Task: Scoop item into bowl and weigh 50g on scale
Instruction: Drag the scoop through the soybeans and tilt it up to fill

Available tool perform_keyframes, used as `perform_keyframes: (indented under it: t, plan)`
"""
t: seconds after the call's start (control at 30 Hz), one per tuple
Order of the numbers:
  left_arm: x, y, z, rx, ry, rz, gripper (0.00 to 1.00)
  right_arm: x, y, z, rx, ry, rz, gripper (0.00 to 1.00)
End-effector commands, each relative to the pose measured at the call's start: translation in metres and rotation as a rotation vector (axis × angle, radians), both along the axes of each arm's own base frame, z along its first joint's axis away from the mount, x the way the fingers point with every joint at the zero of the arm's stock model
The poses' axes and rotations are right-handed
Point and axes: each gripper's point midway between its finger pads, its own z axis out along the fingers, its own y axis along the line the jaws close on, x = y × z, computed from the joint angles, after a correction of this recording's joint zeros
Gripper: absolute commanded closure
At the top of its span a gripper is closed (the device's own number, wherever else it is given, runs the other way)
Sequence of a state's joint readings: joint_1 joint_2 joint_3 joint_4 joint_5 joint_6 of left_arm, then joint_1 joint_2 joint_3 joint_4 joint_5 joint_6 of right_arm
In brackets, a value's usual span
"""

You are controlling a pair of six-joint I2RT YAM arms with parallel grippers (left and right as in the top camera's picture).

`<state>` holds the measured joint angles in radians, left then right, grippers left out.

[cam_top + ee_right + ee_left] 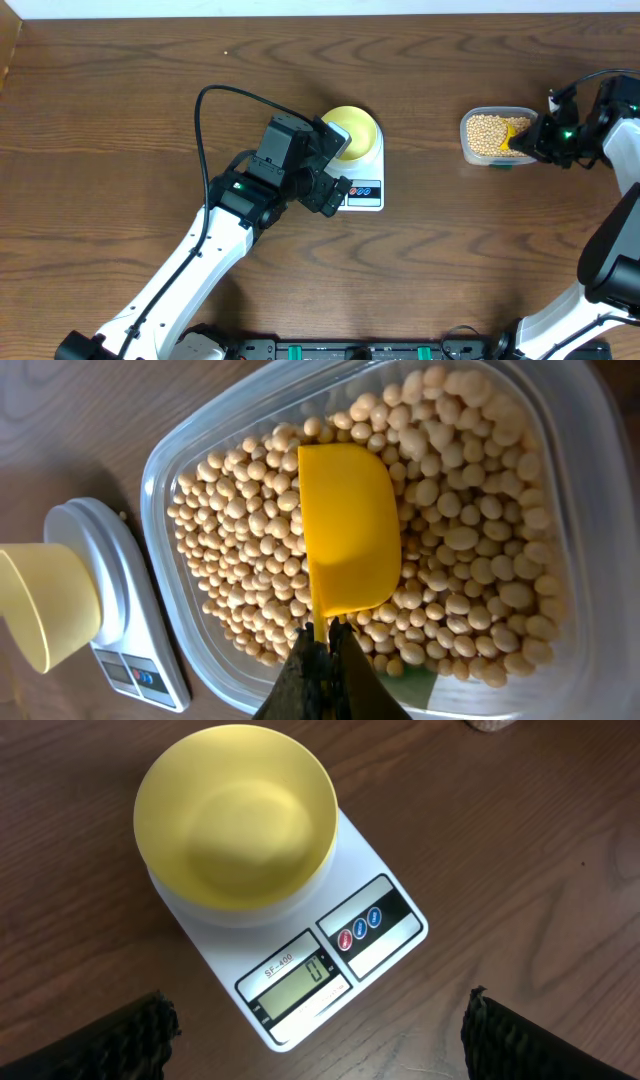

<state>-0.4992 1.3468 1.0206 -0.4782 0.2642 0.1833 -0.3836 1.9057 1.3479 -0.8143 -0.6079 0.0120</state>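
Note:
The pale yellow bowl (pixel 235 815) sits empty on the white scale (pixel 375 965), whose display reads 0; both also show in the overhead view, bowl (pixel 358 130) on scale (pixel 365 185). My left gripper (pixel 320 1030) hovers open above the scale's left side, holding nothing. The beans (pixel 470 510) fill a clear tub (pixel 200 430) at the right (pixel 490 135). My right gripper (pixel 325 650) is shut on the handle of a bright yellow scoop (pixel 348 525), whose cup lies on the beans, apparently underside up.
Brown wooden table (pixel 120 90) all round. The left arm (pixel 200 250) stretches from the front edge to the scale. The right arm (pixel 610 250) stands at the right edge. The table's left edge shows at the far left.

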Motion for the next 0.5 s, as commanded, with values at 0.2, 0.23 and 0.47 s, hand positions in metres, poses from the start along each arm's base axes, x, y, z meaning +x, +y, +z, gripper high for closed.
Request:
perform_keyframes:
  t: [0.2,0.23,0.47]
  plan:
    - [-0.002,0.001,-0.005,-0.001,0.020,-0.002,0.07,-0.005,-0.013,0.002,0.100,-0.014,-0.046,0.99]
    - [-0.002,0.001,-0.005,-0.001,0.020,-0.002,0.07,-0.005,-0.015,0.003,0.112,-0.021,-0.050,0.99]
    - [-0.002,0.001,-0.005,-0.001,0.020,-0.001,0.07,-0.006,-0.020,0.016,0.200,-0.073,-0.065,0.99]
